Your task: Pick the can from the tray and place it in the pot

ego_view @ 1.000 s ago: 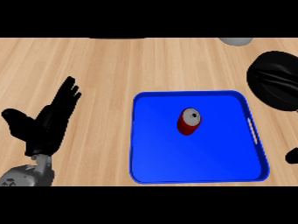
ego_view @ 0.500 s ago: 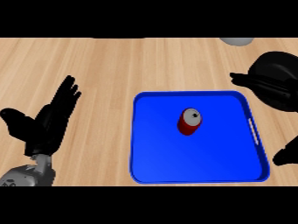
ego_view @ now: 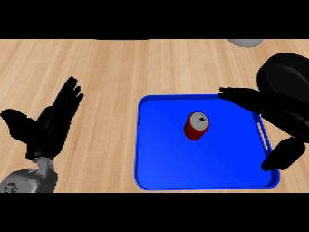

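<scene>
1. On my left, the left hand [ego_view: 50, 124] rests open over the bare wooden desk [ego_view: 130, 68], fingers straight and pointing up, well apart from the tray. It has no part in this step as far as I can judge.
2. In the middle sits the blue tray [ego_view: 163, 172], and the red can [ego_view: 196, 125] lies on it slightly left of centre, silver top showing, nothing touching it.
3. On my right, the right hand [ego_view: 284, 115] reaches over the tray's right rim, fingers straight and close together and holding nothing, their tips near the tray's far right corner and apart from the can.
4. Behind that hand, the black pot [ego_view: 292, 77] stands on the desk just beside the tray's far right corner.
5. I read this as the approach: the can is not yet gripped. Next I need the hand moved left and down, fingers closing round the can.
6. A grey object [ego_view: 245, 42] shows at the far edge; I cannot tell what it is.
</scene>
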`<state>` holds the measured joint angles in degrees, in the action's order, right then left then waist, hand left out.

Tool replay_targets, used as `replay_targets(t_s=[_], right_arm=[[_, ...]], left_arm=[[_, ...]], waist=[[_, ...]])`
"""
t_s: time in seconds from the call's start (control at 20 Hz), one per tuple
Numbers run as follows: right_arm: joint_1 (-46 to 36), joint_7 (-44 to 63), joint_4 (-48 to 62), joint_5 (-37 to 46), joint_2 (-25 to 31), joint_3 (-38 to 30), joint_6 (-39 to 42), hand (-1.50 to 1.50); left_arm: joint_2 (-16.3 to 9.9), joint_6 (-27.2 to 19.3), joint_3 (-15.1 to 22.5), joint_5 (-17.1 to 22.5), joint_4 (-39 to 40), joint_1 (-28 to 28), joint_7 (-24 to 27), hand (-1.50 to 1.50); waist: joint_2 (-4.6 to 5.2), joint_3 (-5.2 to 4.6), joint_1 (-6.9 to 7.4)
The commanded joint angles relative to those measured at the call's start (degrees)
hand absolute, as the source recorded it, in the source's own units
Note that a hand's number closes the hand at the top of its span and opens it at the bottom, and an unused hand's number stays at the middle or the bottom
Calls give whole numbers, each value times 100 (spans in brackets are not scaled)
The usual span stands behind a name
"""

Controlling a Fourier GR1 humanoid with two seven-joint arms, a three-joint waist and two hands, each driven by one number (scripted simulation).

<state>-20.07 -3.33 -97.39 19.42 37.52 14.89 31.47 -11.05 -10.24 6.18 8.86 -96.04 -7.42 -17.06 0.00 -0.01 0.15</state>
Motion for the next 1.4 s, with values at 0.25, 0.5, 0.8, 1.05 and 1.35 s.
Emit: replay_targets(t_s=[0.25, 0.5, 0.8, 1.05, 1.35], right_arm=[[414, -20, -306, 483, -711, -287, 167, -150], [426, 240, -337, 754, -1105, -404, 336, -150], [154, 803, -76, 1298, -1608, -243, 307, -150], [444, 518, 216, 1956, -1750, -24, 14, -150], [197, 322, 761, 2596, -2113, 329, -128, -150]], left_arm=[[276, 170, -206, -201, 639, -336, 315, 0], [402, -25, -122, -415, 133, -390, -306, 0], [196, 404, -381, -215, -78, 12, -167, 0], [376, 504, -411, -238, 315, -82, 83, 0], [470, 390, -345, -439, -47, -39, -241, 0]], waist=[[-2, 0, -40], [-3, 1, -22], [-2, 0, -3], [1, 1, -16], [2, 1, -1]])
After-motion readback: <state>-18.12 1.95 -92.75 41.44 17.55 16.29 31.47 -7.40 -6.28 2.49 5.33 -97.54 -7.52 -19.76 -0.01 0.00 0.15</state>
